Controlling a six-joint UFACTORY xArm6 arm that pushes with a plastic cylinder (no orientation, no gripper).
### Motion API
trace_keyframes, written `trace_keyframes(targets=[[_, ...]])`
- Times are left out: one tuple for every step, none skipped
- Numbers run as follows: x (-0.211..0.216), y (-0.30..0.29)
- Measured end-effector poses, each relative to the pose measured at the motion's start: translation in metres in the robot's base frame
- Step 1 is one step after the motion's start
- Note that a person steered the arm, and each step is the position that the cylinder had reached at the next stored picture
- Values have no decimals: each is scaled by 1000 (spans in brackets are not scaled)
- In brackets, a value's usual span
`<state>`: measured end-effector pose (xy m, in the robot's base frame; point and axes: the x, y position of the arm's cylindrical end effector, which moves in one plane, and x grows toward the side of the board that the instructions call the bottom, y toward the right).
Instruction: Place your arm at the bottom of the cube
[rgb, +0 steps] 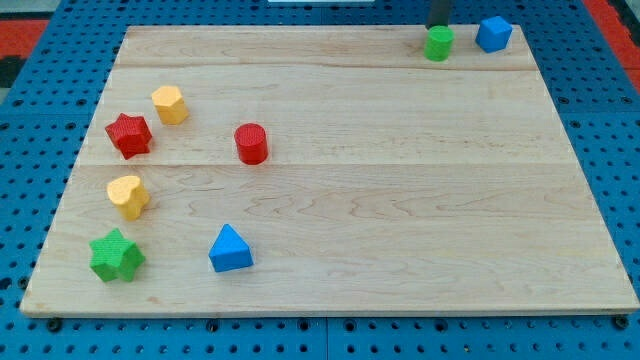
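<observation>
A blue cube (493, 33) sits near the board's top right corner. A small green block (438, 43) stands just to its left. My dark rod comes down from the view's top edge, and my tip (438, 27) is right behind the green block, touching or nearly touching its top side. The tip is left of the blue cube, about a block's width away from it.
On the wooden board (400, 200): a yellow block (170, 104), a red star (129, 135), a red cylinder (251, 144), a yellow heart (129, 196), a green star (116, 256) and a blue triangular block (230, 249), all on the left half.
</observation>
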<state>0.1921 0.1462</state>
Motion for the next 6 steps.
trace_keyframes(targets=[[9, -71], [67, -118], [153, -119], [187, -57], [184, 42], [154, 140]])
